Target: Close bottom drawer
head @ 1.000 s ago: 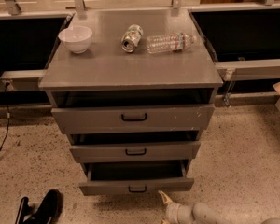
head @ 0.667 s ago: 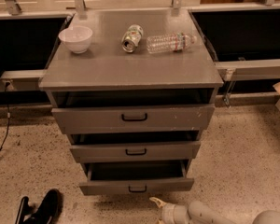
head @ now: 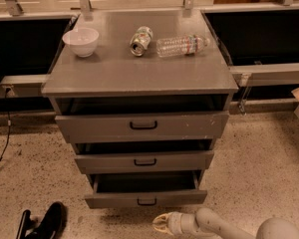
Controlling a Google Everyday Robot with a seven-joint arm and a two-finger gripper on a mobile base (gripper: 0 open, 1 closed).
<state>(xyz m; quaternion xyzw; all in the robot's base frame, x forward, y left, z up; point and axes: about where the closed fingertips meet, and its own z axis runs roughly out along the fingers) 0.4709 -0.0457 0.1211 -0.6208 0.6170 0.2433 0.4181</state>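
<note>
At bottom centre, the pale gripper, partly open and closing, is edging leftward from a second ago, lining up just below the bottom drawer, which is sitting pulled out at lower centre: matte grey painted box, flat short front, small black handle.

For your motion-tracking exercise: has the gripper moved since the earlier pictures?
Yes. The gripper has shifted leftward in view, nearer the black handle of the bottom drawer.
</note>
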